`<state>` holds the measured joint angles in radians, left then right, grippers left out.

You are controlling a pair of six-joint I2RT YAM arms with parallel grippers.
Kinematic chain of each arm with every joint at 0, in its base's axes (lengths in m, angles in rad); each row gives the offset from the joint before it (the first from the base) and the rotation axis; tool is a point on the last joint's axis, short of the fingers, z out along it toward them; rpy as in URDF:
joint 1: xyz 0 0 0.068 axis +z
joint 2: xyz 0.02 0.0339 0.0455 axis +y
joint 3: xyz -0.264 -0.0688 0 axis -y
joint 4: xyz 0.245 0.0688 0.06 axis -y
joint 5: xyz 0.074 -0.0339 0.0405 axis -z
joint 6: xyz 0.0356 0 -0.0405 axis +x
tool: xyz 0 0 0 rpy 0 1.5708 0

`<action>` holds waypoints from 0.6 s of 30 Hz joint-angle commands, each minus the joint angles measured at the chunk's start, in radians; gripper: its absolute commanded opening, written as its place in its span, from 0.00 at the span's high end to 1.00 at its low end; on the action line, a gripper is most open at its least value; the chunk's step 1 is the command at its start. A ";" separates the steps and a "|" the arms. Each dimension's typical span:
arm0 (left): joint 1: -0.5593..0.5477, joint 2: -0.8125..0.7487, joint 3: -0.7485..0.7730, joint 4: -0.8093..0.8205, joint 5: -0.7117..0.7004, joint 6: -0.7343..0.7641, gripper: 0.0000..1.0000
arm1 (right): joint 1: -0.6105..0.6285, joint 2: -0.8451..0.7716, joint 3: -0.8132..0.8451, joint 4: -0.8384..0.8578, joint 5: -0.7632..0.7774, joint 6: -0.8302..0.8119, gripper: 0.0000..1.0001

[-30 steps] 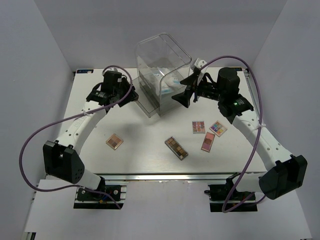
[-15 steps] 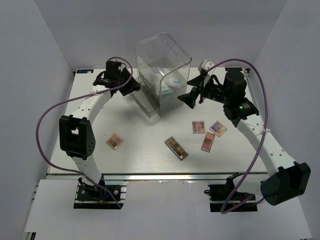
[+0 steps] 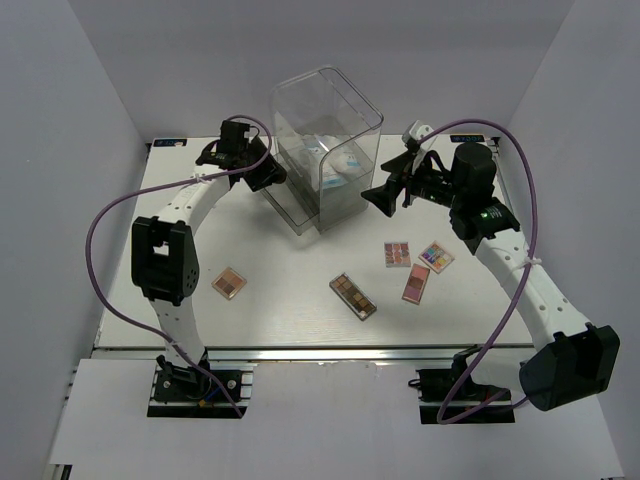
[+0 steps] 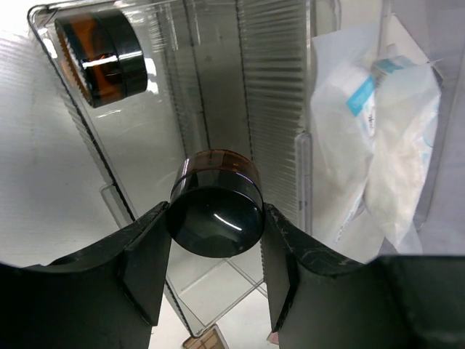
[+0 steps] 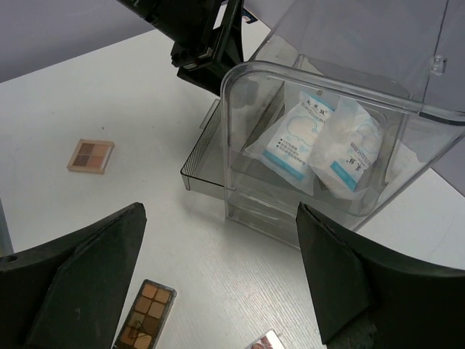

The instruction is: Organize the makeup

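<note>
My left gripper (image 3: pixel 268 172) (image 4: pixel 215 212) is shut on the round black jar (image 4: pixel 218 174) and holds it at the left side of the clear drawer box (image 3: pixel 325 110), over its pulled-out lower drawer (image 5: pixel 207 156). Two white packets (image 3: pixel 338 165) (image 5: pixel 294 138) lie inside the box. My right gripper (image 3: pixel 385 195) (image 5: pixel 218 240) is open and empty, above the table right of the box. A small brown palette (image 3: pixel 229 283), a long brown palette (image 3: pixel 353 295), two pink palettes (image 3: pixel 398 254) (image 3: pixel 416 284) and a multicolour palette (image 3: pixel 436 257) lie on the table. The tiny dark cube is out of view.
A second jar lies in the box's pulled-out drawer. The white table (image 3: pixel 300 320) is walled in on three sides. Purple cables loop beside both arms.
My left gripper has moved down and forward to the box's left side with the jar, its arm folding upright. My right gripper has backed slightly right, away from the box.
</note>
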<state>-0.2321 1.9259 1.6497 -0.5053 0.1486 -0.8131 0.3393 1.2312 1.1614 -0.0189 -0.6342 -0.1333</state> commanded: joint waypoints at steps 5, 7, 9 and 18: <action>-0.004 -0.005 0.009 -0.016 0.020 0.003 0.38 | -0.010 -0.027 -0.014 0.056 -0.004 0.012 0.11; -0.004 -0.007 0.005 -0.016 0.023 0.002 0.33 | -0.010 -0.027 -0.012 0.054 -0.004 0.014 0.11; -0.004 -0.011 0.001 -0.013 0.026 0.000 0.30 | -0.010 -0.026 -0.014 0.054 -0.004 0.015 0.11; -0.004 -0.037 0.013 -0.006 0.032 -0.004 0.30 | -0.013 -0.029 -0.022 0.048 0.011 0.021 0.11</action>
<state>-0.2329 1.9423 1.6485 -0.5228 0.1692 -0.8143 0.3336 1.2301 1.1473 -0.0124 -0.6312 -0.1284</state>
